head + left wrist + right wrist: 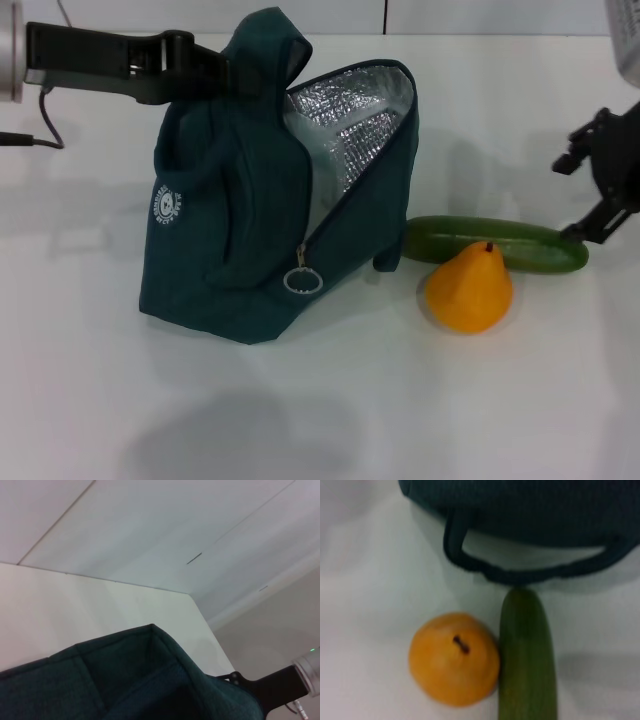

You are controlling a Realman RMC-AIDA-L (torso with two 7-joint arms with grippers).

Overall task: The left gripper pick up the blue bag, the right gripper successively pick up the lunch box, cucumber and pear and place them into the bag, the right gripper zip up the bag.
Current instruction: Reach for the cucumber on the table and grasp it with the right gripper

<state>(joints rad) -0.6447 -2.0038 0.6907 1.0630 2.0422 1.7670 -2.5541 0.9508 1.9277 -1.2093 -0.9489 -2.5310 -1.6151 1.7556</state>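
So the left gripper (pixel 238 72) has its jaws clamped on the top fabric of the blue bag (pixel 250 220), holding it up on the table (pixel 320 400) with the foil-lined mouth gaping toward the right. The right gripper (pixel 598 215) hangs just by the far end of the cucumber (pixel 495 245), jaws spread, nothing in them. Cucumber's touching the pear (pixel 470 288), so a sloppy grab could roll the pear away, and a long cucumber could snag the bag's slanted zipper edge going in. Lunch box isn't anywhere on the table; probably it's in the bag already, but I can't see inside
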